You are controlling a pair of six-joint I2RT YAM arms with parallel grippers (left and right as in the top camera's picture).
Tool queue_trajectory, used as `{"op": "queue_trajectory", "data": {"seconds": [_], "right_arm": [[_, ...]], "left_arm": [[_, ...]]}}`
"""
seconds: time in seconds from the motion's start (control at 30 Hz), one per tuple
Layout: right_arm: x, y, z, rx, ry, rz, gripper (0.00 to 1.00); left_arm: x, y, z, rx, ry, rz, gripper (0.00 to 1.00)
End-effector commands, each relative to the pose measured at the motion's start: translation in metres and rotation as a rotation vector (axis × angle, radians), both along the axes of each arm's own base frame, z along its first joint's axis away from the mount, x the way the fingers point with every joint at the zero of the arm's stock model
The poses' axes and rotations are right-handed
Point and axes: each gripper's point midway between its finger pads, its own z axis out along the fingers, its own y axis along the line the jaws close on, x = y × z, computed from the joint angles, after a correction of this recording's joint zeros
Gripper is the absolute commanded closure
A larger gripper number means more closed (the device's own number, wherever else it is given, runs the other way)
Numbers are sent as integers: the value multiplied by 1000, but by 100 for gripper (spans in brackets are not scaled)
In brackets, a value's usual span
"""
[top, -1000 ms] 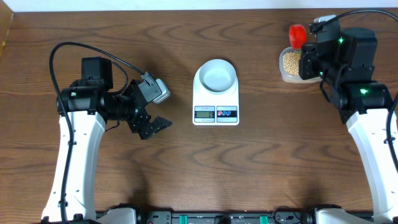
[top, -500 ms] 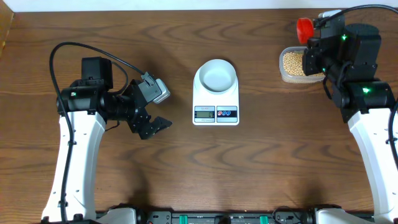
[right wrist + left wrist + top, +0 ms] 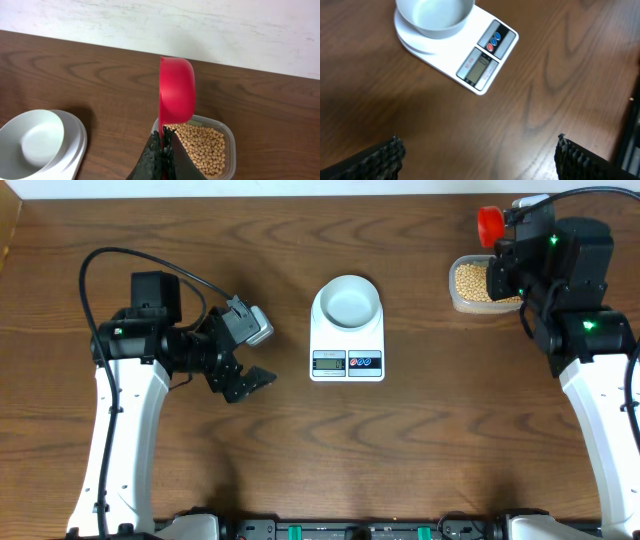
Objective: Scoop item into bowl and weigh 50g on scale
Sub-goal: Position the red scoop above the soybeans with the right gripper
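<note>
The white bowl [image 3: 347, 302] sits on the white scale [image 3: 347, 363] at mid-table, and its inside looks bare. My right gripper [image 3: 505, 252] is shut on the handle of a red scoop [image 3: 489, 225], held above the far edge of a clear tub [image 3: 456, 298] of tan beans [image 3: 470, 278]. In the right wrist view the scoop [image 3: 176, 90] hangs over the beans [image 3: 202, 145] beyond my gripper [image 3: 162, 142]; the scoop's inside does not show. The bowl [image 3: 30, 142] lies to the left. My left gripper [image 3: 258, 356] stands open, left of the scale, holding nothing.
The left wrist view looks past my open gripper [image 3: 479, 155] across bare wood to the scale [image 3: 485, 65] and bowl [image 3: 435, 15]. The tub stands near the table's far right edge, by a pale wall [image 3: 200, 25]. Black cables run along the front edge.
My right gripper lifted the red scoop slightly away and to the right over the tub about a second ago, then held still. The left arm has not moved.
</note>
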Motion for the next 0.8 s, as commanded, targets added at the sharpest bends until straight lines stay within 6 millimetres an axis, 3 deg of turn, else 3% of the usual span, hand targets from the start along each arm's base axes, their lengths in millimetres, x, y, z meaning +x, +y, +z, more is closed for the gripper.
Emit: {"op": "queue_trajectory", "data": {"seconds": [0.0,0.77], "right_arm": [[2,-2,14,-19,-32,-1,99],[1,-2,12,-19,-24,-1,99]], "left_arm": [[6,3,6,11,-38,2,2],[11,-1,11,-20,-68,-8,2]]}}
